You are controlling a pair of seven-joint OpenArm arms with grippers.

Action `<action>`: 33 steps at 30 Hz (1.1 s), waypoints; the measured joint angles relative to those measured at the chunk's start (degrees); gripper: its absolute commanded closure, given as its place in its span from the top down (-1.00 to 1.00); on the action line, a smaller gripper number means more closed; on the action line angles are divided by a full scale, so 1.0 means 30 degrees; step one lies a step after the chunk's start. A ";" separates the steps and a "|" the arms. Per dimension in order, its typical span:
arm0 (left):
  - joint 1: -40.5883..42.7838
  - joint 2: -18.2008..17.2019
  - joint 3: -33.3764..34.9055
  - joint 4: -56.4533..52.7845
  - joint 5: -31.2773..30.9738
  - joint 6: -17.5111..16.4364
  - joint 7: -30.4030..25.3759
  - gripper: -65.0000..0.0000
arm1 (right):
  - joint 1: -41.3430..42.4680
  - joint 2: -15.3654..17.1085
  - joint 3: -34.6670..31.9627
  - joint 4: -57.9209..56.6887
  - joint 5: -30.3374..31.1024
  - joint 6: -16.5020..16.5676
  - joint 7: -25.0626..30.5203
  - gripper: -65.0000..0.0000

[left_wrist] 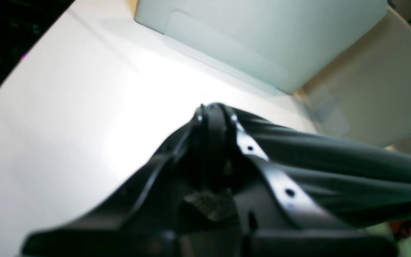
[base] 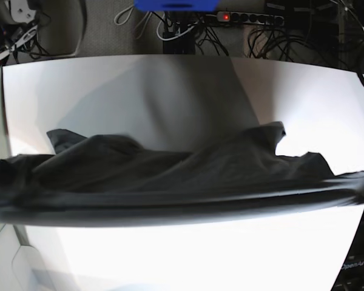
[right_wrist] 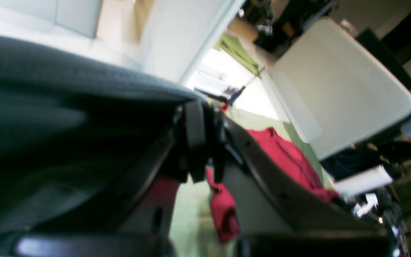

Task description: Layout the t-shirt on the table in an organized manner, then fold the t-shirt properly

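Now, t-shirt (base: 170,176) taut between both clamped grippers.

Both wrist views are blurred; in the base view the t-shirt (base: 170,176) runs past both side edges, hiding its ends.

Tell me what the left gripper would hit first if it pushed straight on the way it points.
Probably the table: beyond the left gripper, shut on the t-shirt, only bare white tabletop shows, then a pale panel further off. Depth is unclear.
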 measured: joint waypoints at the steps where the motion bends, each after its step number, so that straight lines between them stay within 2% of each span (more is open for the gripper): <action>1: 0.0138 -0.0051 -0.0204 0.0015 -0.0459 -0.0058 0.0015 -0.99 | 0.0015 0.0000 0.0226 0.0000 0.0015 -0.0007 -0.0036 -1.00; 3: 0.0401 -0.0109 -0.0627 0.0051 -0.1020 -0.0138 0.0044 -0.99 | -0.0182 0.0044 0.1056 0.0007 0.0925 -0.0007 0.0029 -1.00; 4: 0.0474 -0.0102 -0.0874 0.0044 -0.0612 0.0240 -0.0306 -0.99 | -0.0699 0.0204 0.1508 0.0022 0.1122 -0.0058 -0.0007 -1.00; 5: 0.0561 -0.0153 -0.1202 -0.0160 0.0073 0.0845 -0.1005 -0.99 | -0.1435 0.0597 0.1923 -0.0022 0.0860 -0.0903 -0.0809 -1.00; 7: 0.1144 -0.0313 -0.1443 -0.0328 0.0335 0.0998 -0.1071 -0.99 | -0.2667 0.0933 0.2878 -0.0255 0.0517 -0.1209 -0.1596 -1.00; 10: 0.1763 -0.0058 -0.1202 -0.0109 -0.0240 0.0605 -0.0699 -0.99 | -0.3876 0.0772 0.3322 -0.0189 0.2244 -0.0889 -0.1078 -1.00; 14: 0.2353 -0.0095 -0.1253 -0.0168 -0.0058 0.0750 -0.0954 -0.99 | -0.5013 0.0736 0.3891 -0.0197 0.3351 -0.0925 -0.0845 -1.00; 16: 0.2317 -0.0102 -0.1253 -0.0168 -0.0073 0.0750 -0.0962 -0.99 | -0.5115 0.0736 0.3942 -0.0197 0.2863 -0.0969 -0.1129 -1.00; 22: 0.1661 -0.0109 -0.1144 -0.0168 -0.0066 0.0743 -0.0852 -0.99 | -0.4896 0.0831 0.2514 -0.0197 0.3140 -0.0969 -0.0845 -1.00; 30: 0.1749 -0.0095 -0.1144 -0.0240 -0.0015 0.0743 -0.0962 -0.99 | -0.3024 0.0903 -0.0474 -0.0197 0.3060 -0.0976 -0.1180 -1.00; 33: 0.1741 -0.0102 -0.0903 -0.0321 0.0007 0.0758 -0.1042 -0.99 | -0.2397 0.1290 -0.1297 -0.0197 0.3147 -0.0962 -0.1100 -1.00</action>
